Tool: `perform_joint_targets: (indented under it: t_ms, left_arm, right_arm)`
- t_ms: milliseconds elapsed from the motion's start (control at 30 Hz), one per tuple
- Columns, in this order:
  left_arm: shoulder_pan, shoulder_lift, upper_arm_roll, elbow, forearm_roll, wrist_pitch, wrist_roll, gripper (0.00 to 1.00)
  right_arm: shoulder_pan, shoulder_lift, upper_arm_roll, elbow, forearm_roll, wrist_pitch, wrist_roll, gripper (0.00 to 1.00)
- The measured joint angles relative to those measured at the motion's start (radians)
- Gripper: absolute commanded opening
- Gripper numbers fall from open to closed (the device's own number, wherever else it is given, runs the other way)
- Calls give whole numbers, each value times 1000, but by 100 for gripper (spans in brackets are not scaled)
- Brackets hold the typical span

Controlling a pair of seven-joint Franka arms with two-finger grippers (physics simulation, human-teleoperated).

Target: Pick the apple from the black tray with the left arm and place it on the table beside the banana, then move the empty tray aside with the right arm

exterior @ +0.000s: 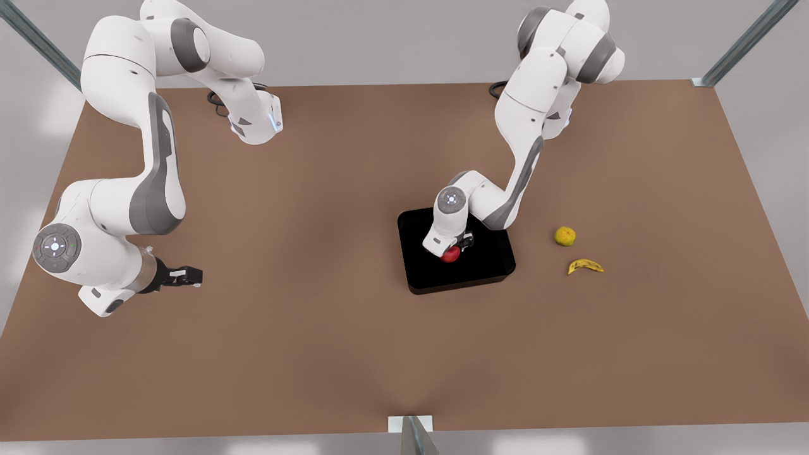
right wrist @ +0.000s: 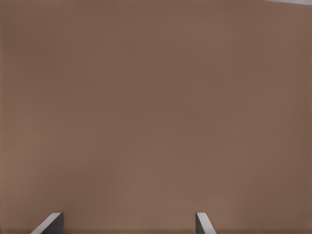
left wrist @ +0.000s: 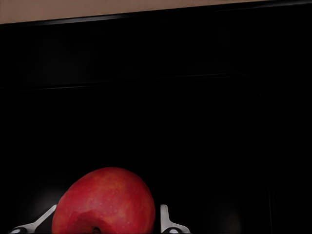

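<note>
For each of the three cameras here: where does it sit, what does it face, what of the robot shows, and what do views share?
Front view: high, off the arms, facing down on the table; both arms show.
Left wrist view: on the left gripper, facing the black tray; fingertips flank the apple.
Right wrist view: on the waiting right gripper, facing bare table; spread fingertips show.
Shared: apple and tray, front and left wrist.

The apple (exterior: 450,254) sits in the black tray (exterior: 486,265) on the table (exterior: 316,328); the banana (exterior: 585,266) lies to the front view's right.
</note>
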Motion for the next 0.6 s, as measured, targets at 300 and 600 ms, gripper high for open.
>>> perform_joint_targets:
  t_ms: [300, 600]
  left_arm:
    - [48, -234, 10, 7, 17, -159, -9, 72]
    - [461, -298, 17, -73, 17, -341, 261, 72]
  right_arm:
    - [3, 0, 2, 0, 0, -2, -1, 100]
    - [415, -33, 97, 66, 4, -82, 211, 100]
